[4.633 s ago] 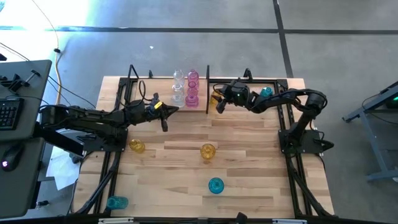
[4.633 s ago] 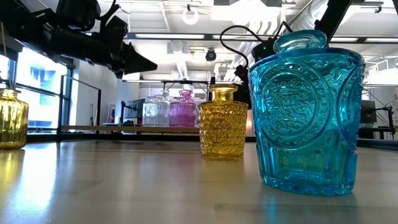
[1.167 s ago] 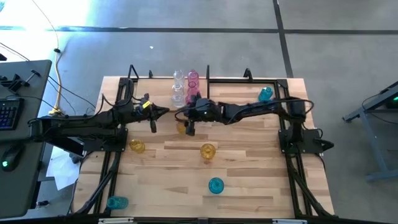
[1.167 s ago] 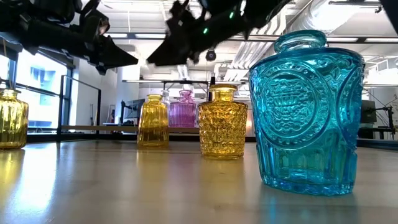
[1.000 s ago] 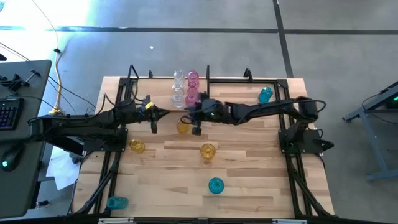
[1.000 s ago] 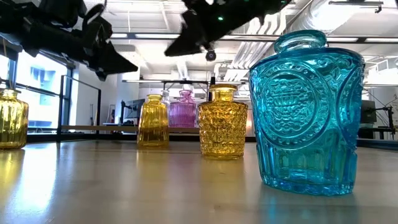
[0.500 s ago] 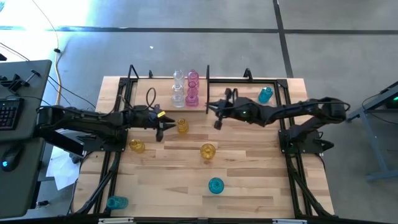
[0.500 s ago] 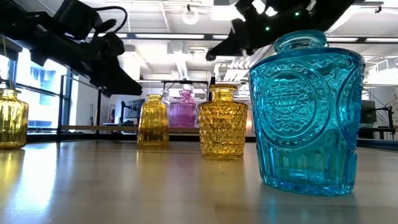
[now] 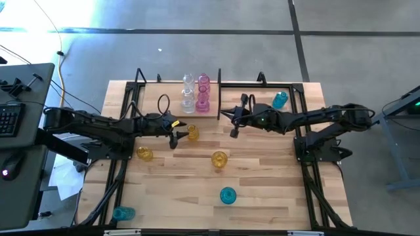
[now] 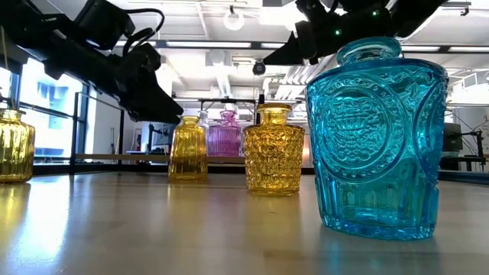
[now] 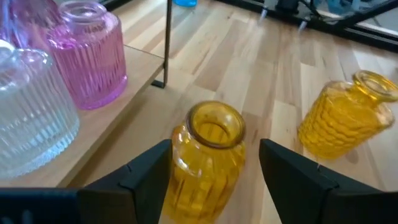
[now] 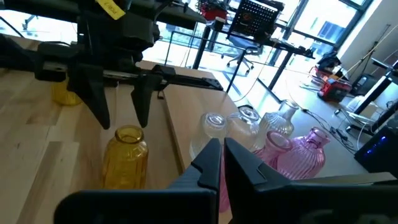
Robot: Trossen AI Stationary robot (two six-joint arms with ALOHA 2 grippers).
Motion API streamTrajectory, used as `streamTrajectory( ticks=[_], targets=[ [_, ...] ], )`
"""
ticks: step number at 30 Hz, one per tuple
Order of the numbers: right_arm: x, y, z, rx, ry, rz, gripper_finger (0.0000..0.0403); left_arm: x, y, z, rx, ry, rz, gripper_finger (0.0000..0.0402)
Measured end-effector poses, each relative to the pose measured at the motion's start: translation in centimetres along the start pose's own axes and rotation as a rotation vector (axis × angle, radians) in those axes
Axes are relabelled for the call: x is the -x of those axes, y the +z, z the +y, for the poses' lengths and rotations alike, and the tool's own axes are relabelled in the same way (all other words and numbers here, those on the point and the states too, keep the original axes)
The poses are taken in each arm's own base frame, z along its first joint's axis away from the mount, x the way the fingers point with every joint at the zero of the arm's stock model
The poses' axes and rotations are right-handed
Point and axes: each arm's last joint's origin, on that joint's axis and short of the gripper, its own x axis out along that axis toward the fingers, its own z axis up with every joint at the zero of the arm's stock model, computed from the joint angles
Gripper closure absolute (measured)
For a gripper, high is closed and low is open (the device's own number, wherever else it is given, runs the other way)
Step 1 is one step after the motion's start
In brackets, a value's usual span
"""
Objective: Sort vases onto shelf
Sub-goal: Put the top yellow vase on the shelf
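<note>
High view. The left gripper reaches toward the smooth amber vase, which stands on the table just in front of the shelf; its jaws stand apart, with nothing in them. On the shelf board stand clear vases and pink vases. The right gripper hovers on the far side of the amber vase, shut and empty; a teal vase sits beyond it. A textured amber vase, another amber vase and two more teal vases wait farther out from the shelf.

Low view. The smooth amber vase stands upright before the shelf; the left gripper hangs just above and beside it.

Left wrist view. Both open fingers flank the smooth amber vase, apparently without touching it.

Right wrist view. The shut right gripper points at the shelf's vases; the left gripper's fingers straddle the amber vase.

Step in hand, as judged: grasp approach on the amber vase. The next move calls for closing on its body, then lifting it to the shelf clear of the neighbouring glass.
</note>
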Motion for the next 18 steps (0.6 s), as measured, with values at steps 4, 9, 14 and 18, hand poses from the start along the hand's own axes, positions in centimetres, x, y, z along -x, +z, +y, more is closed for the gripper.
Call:
streamTrajectory(
  ticks=[4, 9, 14, 18],
  targets=[
    [0.0, -0.1, 0.0, 0.011, 0.002, 0.006, 0.0402, -0.3, 0.2, 0.0, 0.002, 0.008, -0.029, 0.0171],
    [0.0, -0.1, 0.0, 0.013, 0.002, 0.006, 0.0402, -0.8, -0.2, 0.1, -0.025, 0.026, -0.015, 0.0171],
    [0.0, -0.1, 0.0, 0.019, 0.002, 0.007, 0.0403, -1.3, -0.1, 0.0, -0.024, 0.028, -0.056, 0.0171],
    [0.0, -0.1, 0.0, 0.02, 0.004, 0.013, 0.0403, -1.7, -0.1, -0.1, -0.055, 0.023, -0.072, 0.0172]
  ],
)
